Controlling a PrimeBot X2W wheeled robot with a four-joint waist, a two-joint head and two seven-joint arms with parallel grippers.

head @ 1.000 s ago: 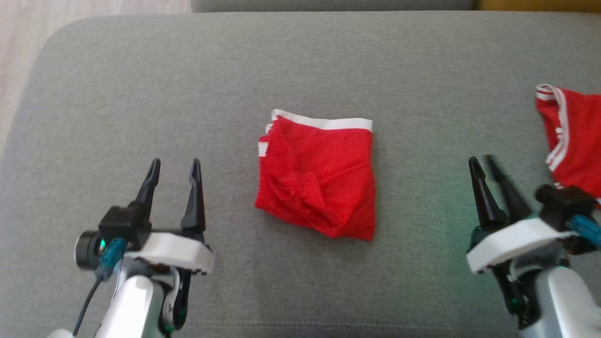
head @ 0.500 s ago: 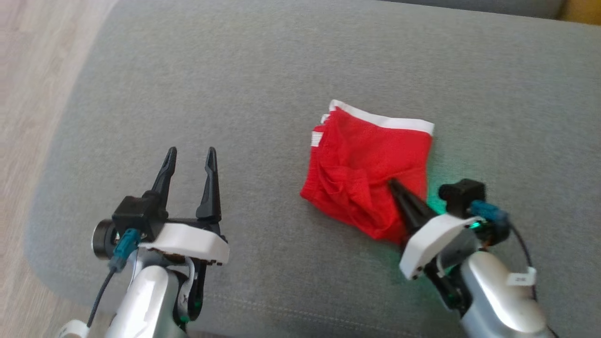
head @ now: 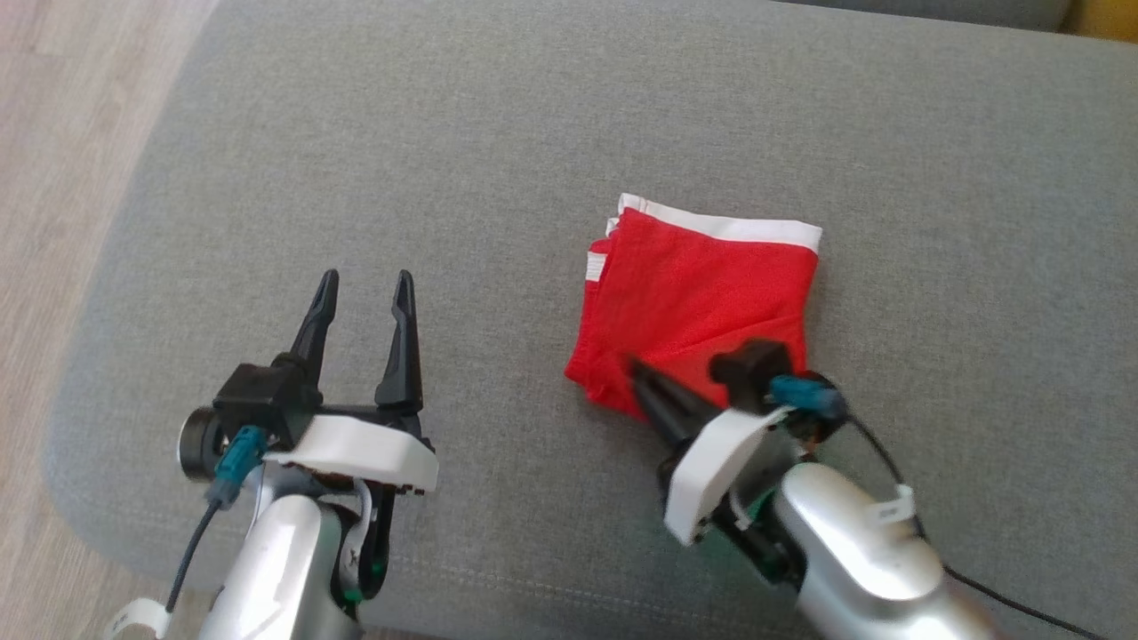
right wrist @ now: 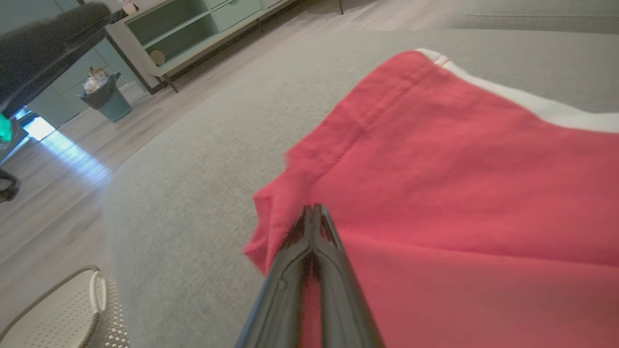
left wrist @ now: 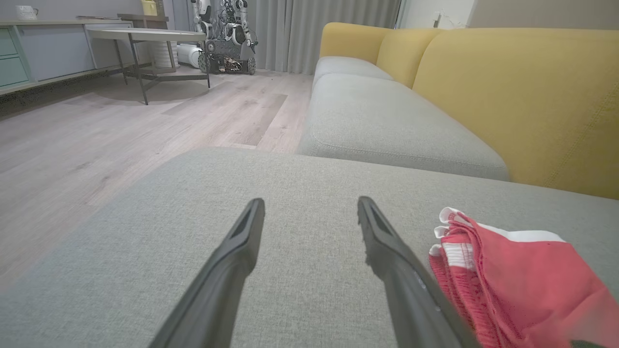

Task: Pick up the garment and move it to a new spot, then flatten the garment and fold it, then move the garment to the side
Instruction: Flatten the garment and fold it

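Note:
The red garment [head: 702, 293] with a white waistband lies folded and fairly flat on the grey cushion [head: 498, 133]. My right gripper [head: 636, 366] is shut, its fingers pressed together and resting on the garment's near left corner, pointing left. In the right wrist view the shut tips of the right gripper [right wrist: 313, 209] lie on top of the garment [right wrist: 459, 169], with no fabric visible between them. My left gripper [head: 366, 284] hovers open over bare cushion to the left. In the left wrist view the left gripper [left wrist: 309, 205] has the garment [left wrist: 522, 280] just to its right.
The cushion's rounded left edge drops to a wooden floor [head: 53, 133]. A yellow sofa back [left wrist: 522, 96] rises behind the cushion. A white perforated basket [right wrist: 48, 309] stands below the cushion's corner and a small bin [right wrist: 104, 96] stands further off.
The camera turned left. My right gripper shut, came onto the garment and slid left across its near part. The garment's crumpled front now lies smoother. The left gripper stayed put.

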